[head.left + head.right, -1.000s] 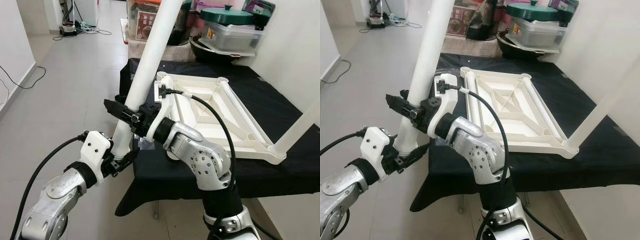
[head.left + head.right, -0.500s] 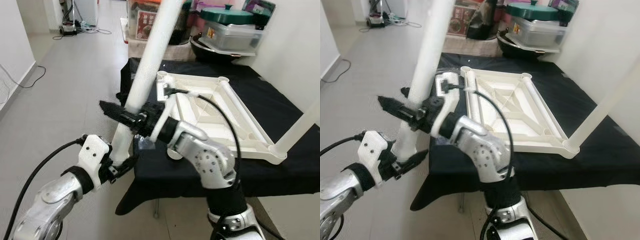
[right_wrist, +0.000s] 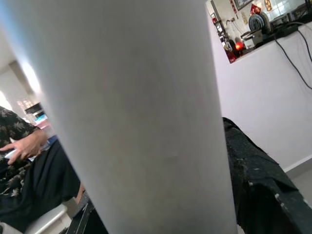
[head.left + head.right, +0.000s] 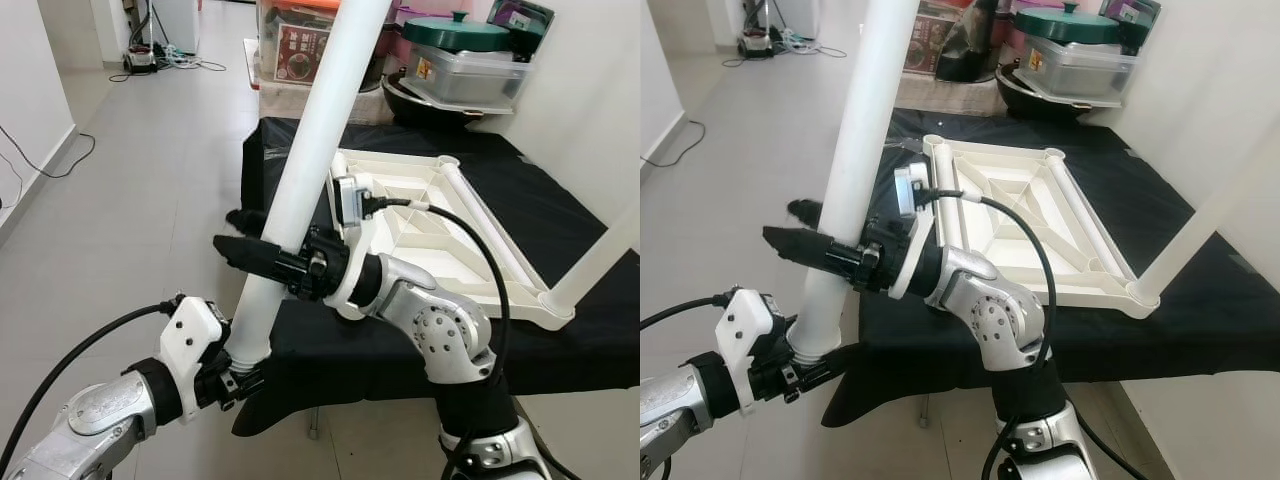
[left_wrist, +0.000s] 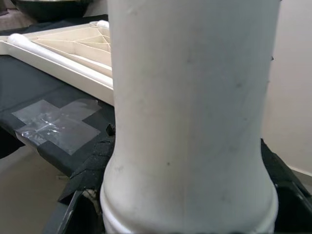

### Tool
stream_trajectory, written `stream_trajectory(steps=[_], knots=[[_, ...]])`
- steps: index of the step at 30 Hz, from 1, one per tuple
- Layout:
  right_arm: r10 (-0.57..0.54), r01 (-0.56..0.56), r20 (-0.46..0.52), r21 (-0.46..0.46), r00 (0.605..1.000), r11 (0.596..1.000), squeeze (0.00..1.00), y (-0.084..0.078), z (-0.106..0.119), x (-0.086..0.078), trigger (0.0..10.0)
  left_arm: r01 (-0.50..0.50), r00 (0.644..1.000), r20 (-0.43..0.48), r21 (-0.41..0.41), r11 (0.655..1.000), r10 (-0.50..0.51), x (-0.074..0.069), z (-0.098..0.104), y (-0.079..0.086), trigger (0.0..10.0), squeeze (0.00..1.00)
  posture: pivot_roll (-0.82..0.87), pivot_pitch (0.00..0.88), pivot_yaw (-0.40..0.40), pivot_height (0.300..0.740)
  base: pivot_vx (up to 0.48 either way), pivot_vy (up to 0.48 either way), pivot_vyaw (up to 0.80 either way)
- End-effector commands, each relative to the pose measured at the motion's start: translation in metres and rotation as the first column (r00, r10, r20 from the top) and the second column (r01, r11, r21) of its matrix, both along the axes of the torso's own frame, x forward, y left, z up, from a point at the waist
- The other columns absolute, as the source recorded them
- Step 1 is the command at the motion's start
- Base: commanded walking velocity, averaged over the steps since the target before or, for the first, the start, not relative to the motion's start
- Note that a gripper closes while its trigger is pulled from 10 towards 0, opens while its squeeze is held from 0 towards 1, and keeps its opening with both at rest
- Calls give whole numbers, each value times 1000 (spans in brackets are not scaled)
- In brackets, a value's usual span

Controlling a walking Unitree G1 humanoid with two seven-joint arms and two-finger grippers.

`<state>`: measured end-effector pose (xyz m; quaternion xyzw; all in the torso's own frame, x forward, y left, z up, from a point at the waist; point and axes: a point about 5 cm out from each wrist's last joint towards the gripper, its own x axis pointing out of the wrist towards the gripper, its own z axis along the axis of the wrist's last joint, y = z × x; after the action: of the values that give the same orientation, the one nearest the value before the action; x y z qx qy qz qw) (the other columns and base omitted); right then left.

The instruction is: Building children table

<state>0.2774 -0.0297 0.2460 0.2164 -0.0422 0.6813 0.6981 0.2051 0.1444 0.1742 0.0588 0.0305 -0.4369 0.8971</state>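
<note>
Left gripper [image 4: 235,378]: clamped on the threaded lower end of the white table leg [image 4: 305,170].
Right gripper [image 4: 262,252]: fingers closed around the same leg, higher up the tube than the left gripper.
Table leg: tilted, rising up and away from both grippers.
Tabletop [image 4: 440,235]: white, upside down on the black-covered table [image 4: 560,220], just beyond the right gripper; another leg [image 4: 600,255] stands at its near right corner.
Right wrist view: seated person's hand [image 3: 27,144] behind the leg.

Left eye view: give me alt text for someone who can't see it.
Both grippers hold a long white table leg tilted upright beside a black-covered table: the left gripper at its lower end, the right gripper higher up. The white tabletop lies upside down on the cloth.
</note>
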Motion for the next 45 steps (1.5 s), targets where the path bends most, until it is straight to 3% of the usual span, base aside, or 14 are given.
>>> stream_trajectory(steps=[1, 7, 8, 10, 11, 14, 17, 25, 26, 31, 33, 39, 42, 45], knots=[[36, -36, -8, -9, 999, 999, 0, 7, -4, -3, 0, 110, 994, -1, 7, 994, -110, -9, 3, -13, 10000, 0, 160, 0, -139, 740, 0, 0, 0], [17, -18, -28, -17, 999, 1000, 0, 4, -11, 0, 0, 113, 994, -1, 23, 993, -113, -11, 1, -11, 10000, 0, 160, 0, -137, 740, 0, 0, 0], [15, -16, -42, -1, 999, 1000, 0, 2, -10, 1, 0, 81, 997, 18, 34, 996, -82, -8, 0, -7, 10000, 561, 157, 0, -134, 740, 0, 0, 0], [15, -16, -42, -1, 999, 1000, 0, 2, -10, 1, 0, 81, 997, 18, 34, 996, -82, -8, 0, -7, 10000, 561, 157, 0, -134, 740, 0, 0, 0], [16, -15, -50, 9, 999, 1000, 0, 1, -9, 1, 0, 48, 999, 21, 23, 999, -48, -4, 0, -3, 10000, 1000, 157, 0, -134, 740, 0, 0, 0], [4, -3, -49, 13, 999, 1000, 0, -3, -9, 4, 0, -94, 993, 78, 57, 994, 90, 9, 0, 14, 10000, 1000, 159, 0, -132, 740, 0, 0, 0], [-23, 24, -43, 7, 999, 1000, 0, -7, -10, 7, 0, -145, 983, 115, 36, 989, 140, 12, 8, 19, 10000, 1000, 161, 0, -133, 740, 0, 0, 0], [-195, 197, 29, -66, 980, 978, 0, -30, -11, 34, 0, -219, 971, 109, 31, 975, 215, 4, 14, 29, 10000, 1000, 163, 0, -137, 740, 0, 0, 0], [-296, 301, 61, -99, 953, 948, 0, -44, -11, 48, 0, -217, 973, 87, 39, 975, 213, -3, 9, 28, 10000, 59, 161, 0, -140, 740, 0, 0, 0], [-391, 402, 98, -133, 915, 906, 0, -56, -11, 59, 0, -205, 977, 74, 30, 978, 202, -9, 6, 24, 10000, 0, 161, 0, -142, 740, 0, 0, 0], [-516, 535, 144, -173, 845, 827, 0, -73, -11, 75, 0, -226, 972, 71, 28, 974, 224, -12, 3, 24, 10000, 0, 163, 0, -146, 740, 0, 0, 0], [-616, 648, 206, -187, 761, 738, 0, -90, -7, 86, 0, -298, 952, 85, 15, 955, 295, -11, 2, 29, 10000, 0, 163, 0, -146, 740, 0, 0, 0], [-689, 766, 340, -209, 640, 608, 0, -100, -15, 92, 0, -368, 924, 110, -5, 930, 366, -6, 4, 34, 10000, 0, 154, 0, -141, 740, 0, 0, 0], [-693, 782, 368, -221, 620, 582, 0, -103, -20, 93, 0, -378, 920, 111, -6, 926, 376, -5, 3, 34, 10000, 0, 153, 0, -141, 740, 0, 0, 0]])
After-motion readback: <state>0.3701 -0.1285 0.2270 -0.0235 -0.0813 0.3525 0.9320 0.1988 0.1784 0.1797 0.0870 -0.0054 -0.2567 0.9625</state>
